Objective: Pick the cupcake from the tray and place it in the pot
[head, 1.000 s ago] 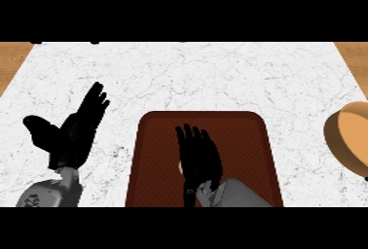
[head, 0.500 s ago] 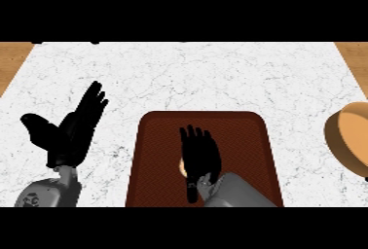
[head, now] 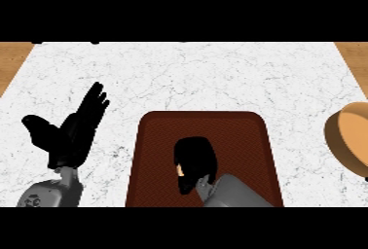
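Right robot hand (head: 195, 156) curled around cupcake (head: 179, 169) on tray (head: 155, 146); left robot hand (head: 72, 131) open.

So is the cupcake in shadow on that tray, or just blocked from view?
Head view: blocked, no shadow visible; the black right hand curls over the dark red rectangular tray, leaving only a pale sliver of cupcake at its left edge.

Cupcake (head: 178, 169) mostly hidden on tray (head: 158, 146)
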Motion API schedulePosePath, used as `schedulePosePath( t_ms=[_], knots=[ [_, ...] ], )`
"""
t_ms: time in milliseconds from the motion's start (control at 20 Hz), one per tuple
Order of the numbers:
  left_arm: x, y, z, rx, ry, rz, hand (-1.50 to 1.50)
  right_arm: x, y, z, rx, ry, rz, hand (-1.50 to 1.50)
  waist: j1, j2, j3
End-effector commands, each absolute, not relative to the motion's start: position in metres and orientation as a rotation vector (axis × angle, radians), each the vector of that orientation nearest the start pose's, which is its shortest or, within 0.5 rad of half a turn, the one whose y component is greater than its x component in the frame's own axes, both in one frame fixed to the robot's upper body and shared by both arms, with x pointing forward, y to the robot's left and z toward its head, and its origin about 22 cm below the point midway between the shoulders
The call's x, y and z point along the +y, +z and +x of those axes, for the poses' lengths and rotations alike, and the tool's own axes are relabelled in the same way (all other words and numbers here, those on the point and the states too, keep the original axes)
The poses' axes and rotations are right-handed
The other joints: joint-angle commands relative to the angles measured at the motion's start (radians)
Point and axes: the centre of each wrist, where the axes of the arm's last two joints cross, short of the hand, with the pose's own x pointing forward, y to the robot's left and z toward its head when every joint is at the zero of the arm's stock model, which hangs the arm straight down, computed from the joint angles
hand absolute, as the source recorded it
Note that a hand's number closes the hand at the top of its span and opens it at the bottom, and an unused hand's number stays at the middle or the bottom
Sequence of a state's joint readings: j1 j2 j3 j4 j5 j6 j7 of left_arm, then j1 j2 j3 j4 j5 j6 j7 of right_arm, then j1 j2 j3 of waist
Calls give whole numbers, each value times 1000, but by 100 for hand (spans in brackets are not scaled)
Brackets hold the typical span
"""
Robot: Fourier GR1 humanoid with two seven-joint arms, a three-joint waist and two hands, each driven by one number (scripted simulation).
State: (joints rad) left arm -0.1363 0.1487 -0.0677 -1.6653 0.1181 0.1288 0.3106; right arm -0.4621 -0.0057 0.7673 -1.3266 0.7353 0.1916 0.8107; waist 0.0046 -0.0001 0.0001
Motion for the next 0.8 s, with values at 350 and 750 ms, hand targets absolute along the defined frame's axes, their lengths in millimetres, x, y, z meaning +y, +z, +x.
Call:
schedulePosePath(
  t_ms=[350, 750],
  knots=[
    [264, 50, 252, -1434, 115, 135, 0, -260, 44, 271, -731, 780, -984, 150, -169, -31, 2],
    [268, 60, 246, -1452, 111, 126, 0, -408, 118, 214, -729, 642, -1251, 150, -143, -29, -1]
  ],
)
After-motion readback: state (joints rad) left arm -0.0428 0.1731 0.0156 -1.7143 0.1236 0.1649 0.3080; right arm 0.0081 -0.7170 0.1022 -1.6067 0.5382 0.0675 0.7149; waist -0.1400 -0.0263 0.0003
